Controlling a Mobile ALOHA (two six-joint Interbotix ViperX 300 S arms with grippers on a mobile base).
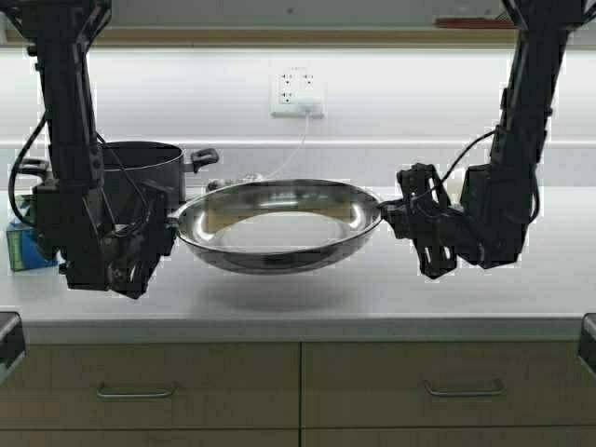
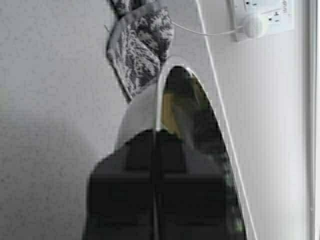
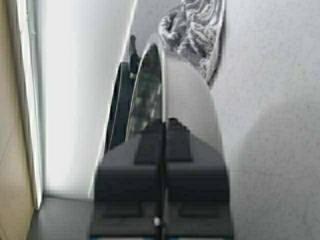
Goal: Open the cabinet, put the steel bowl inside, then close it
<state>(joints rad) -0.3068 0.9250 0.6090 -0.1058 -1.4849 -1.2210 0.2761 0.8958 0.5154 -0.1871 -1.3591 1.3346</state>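
The steel bowl (image 1: 279, 223) is wide, shallow and shiny, and hangs level a little above the grey counter (image 1: 372, 298), casting a shadow beneath. My left gripper (image 1: 172, 223) is shut on its left rim, and my right gripper (image 1: 386, 212) is shut on its right rim. In the left wrist view the rim runs edge-on into the closed gripper (image 2: 156, 132), with the bowl's wall (image 2: 140, 115) beyond. The right wrist view shows the same: bowl (image 3: 185, 100) edge-on in the closed gripper (image 3: 163, 122). The cabinet's doors are out of view.
A black two-handled pot (image 1: 140, 172) stands just behind my left arm. A patterned grey cloth (image 2: 142, 40) lies on the counter behind the bowl. A wall socket (image 1: 298, 93) has a white cable hanging down. A blue-green box (image 1: 23, 244) sits far left. Drawers (image 1: 298, 382) run below the counter edge.
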